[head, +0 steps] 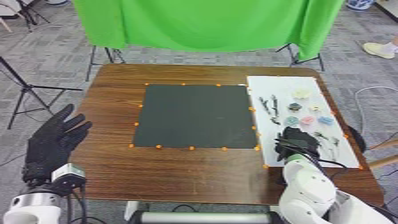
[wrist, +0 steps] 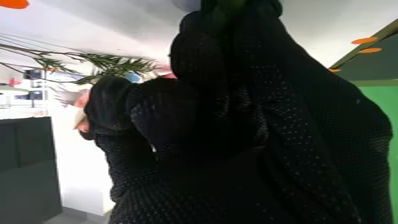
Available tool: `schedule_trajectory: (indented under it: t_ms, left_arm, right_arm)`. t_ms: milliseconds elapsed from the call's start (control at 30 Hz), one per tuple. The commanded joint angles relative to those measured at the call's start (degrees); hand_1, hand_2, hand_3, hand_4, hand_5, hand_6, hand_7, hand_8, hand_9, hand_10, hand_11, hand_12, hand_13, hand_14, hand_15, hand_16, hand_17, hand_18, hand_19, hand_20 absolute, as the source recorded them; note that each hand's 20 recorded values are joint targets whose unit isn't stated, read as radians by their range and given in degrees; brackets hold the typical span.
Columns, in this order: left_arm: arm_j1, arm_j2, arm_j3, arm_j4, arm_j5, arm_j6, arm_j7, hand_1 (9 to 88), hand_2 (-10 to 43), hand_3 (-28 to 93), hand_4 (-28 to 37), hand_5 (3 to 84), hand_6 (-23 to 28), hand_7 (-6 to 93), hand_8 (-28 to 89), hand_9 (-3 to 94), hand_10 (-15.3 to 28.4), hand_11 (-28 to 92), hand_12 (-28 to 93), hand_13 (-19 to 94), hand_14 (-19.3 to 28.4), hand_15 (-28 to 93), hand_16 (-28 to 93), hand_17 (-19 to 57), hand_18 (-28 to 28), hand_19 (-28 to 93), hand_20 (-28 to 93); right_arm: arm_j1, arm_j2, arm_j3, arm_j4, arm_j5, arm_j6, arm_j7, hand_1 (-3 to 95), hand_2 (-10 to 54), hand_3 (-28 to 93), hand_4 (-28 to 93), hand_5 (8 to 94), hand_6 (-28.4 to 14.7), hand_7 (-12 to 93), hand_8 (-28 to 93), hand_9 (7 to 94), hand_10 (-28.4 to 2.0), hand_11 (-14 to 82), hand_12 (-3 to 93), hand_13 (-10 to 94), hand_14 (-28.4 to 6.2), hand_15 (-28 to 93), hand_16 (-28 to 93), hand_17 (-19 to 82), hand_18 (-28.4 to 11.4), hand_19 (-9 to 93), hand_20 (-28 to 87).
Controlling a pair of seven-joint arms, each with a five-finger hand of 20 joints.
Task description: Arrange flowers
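In the head view my right hand [head: 297,142] is over the near part of the white board [head: 277,85], close to sprigs with thin stems [head: 330,142]. Beyond it lie a teal flower [head: 291,121], a pink flower [head: 307,120] and a blue flower [head: 326,120], then a dark green rosette [head: 295,107] and pale yellow blooms [head: 302,93]. Dark twigs [head: 274,106] lie along the board's left side. My left hand [head: 55,134] is open beside the table's left edge. In the right wrist view my right hand [wrist: 204,145] is near green needle-like leaves [wrist: 120,66]; whether it holds anything is unclear.
A dark square mat [head: 195,116], with orange markers around it, covers the middle of the brown table [head: 111,172]. Behind the table hangs a green cloth [head: 209,25]. Black stands rise beyond the left and far sides.
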Motion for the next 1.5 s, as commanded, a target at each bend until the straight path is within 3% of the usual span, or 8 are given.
schedule_trajectory:
  t_ms: [33, 200, 467, 800, 967, 1167, 1333, 1500]
  left_arm:
    - [1.0, -0.28, -0.12, -0.31, -0.17, 0.21, -0.05, 23.6, 4.4, 81, -21.5, 36.9, 9.2, 13.6, -10, 34.5, 19.2, 25, 10, 25, 26.0, 47, -8, -10.8, 23.0, 54, 0]
    - [1.5, 0.15, -0.05, -0.17, -0.51, 0.62, 0.83, 23.6, 4.4, 81, -21.5, 36.9, 9.3, 13.5, -10, 34.5, 19.3, 25, 10, 25, 26.0, 47, -8, -10.9, 23.0, 54, 0]
    - [1.3, 0.38, -0.26, -0.35, -0.41, 0.66, 0.71, 23.5, 4.3, 81, -21.5, 36.9, 9.3, 13.6, -10, 34.5, 19.3, 25, 10, 25, 26.0, 47, -8, -10.9, 23.1, 54, 0]
    - [2.6, 0.34, -0.35, -0.73, -0.78, 1.38, 1.53, 23.5, 4.3, 81, -21.6, 36.9, 9.2, 13.7, -10, 34.5, 19.3, 25, 10, 25, 26.0, 47, -8, -10.8, 23.0, 54, 0]
    - [3.0, 0.46, -0.65, -1.04, -0.94, 1.91, 1.67, 23.6, 4.3, 81, -21.6, 36.9, 9.2, 13.7, -10, 34.5, 19.3, 25, 10, 25, 26.0, 47, -8, -10.8, 23.0, 54, 0]
    - [4.6, 0.68, -2.73, -1.85, -0.82, 2.23, 1.34, 23.6, 4.4, 81, -21.6, 36.8, 9.3, 13.6, -10, 34.4, 19.3, 25, 10, 25, 26.0, 47, -8, -10.8, 23.0, 54, 0]
    - [5.5, 0.81, -4.58, -2.47, -1.03, 2.9, 1.12, 23.5, 4.4, 81, -21.5, 36.9, 9.3, 13.5, -10, 34.4, 19.2, 25, 10, 25, 26.0, 47, -8, -10.8, 23.0, 54, 0]
    - [5.2, 1.14, -4.7, -2.56, -1.03, 2.97, 1.0, 23.6, 4.4, 81, -21.6, 36.9, 9.3, 13.6, -10, 34.5, 19.3, 25, 10, 25, 26.0, 47, -8, -10.8, 23.1, 54, 0]
  right_arm:
    - [-5.0, 0.1, -3.2, 2.9, 4.4, 3.1, -0.4, 50.7, -9.0, 84, -28, 78.8, -4.7, 40, 18, 77.1, -14.1, 60.0, 31.1, 79, -10.4, 84, 17, 48, -26.9, 93, 61]
    - [-4.2, 0.6, -2.5, 2.0, 4.3, 7.0, -0.9, 49.7, -9.4, 87, -28, 80.3, -5.0, 40, 20, 78.7, -14.4, 60.1, 31.5, 81, -10.2, 85, 18, 49, -27.1, 93, 63]
    - [-2.5, 2.7, 0.2, -1.7, 3.3, 11.5, -1.0, 47.4, -9.5, 90, -25, 81.6, -5.3, 40, 22, 79.6, -14.3, 60.7, 32.0, 82, -10.4, 86, 18, 51, -27.3, 93, 65]
    - [-0.9, 4.0, 3.0, -4.4, 2.9, 13.1, -1.5, 46.6, -9.5, 91, -25, 82.2, -5.7, 40, 23, 80.0, -14.7, 61.2, 32.5, 82, -10.4, 86, 19, 51, -27.6, 93, 67]
    - [0.5, 2.5, 4.5, -5.2, 3.1, 11.7, -2.8, 46.3, -9.5, 92, -24, 82.4, -5.8, 40, 23, 80.0, -14.8, 61.3, 32.6, 82, -10.4, 86, 19, 51, -27.6, 93, 67]
    - [8.6, -1.6, 1.5, -5.6, 6.2, 7.9, -6.6, 45.9, -9.5, 92, -24, 82.7, -5.8, 40, 23, 80.3, -14.8, 61.5, 32.7, 82, -10.3, 87, 19, 51, -27.6, 93, 67]
    - [19.3, -7.6, -4.4, -3.4, 10.3, 4.7, -10.5, 45.7, -9.5, 92, -23, 82.7, -5.8, 40, 23, 80.3, -14.9, 61.5, 33.0, 83, -10.3, 87, 19, 51, -27.6, 93, 67]
    - [26.9, -15.3, -9.7, 1.1, 12.0, 2.0, -13.6, 45.5, -9.5, 92, -23, 82.8, -5.8, 39, 23, 80.4, -14.8, 61.5, 32.9, 83, -10.3, 87, 19, 52, -27.6, 93, 67]
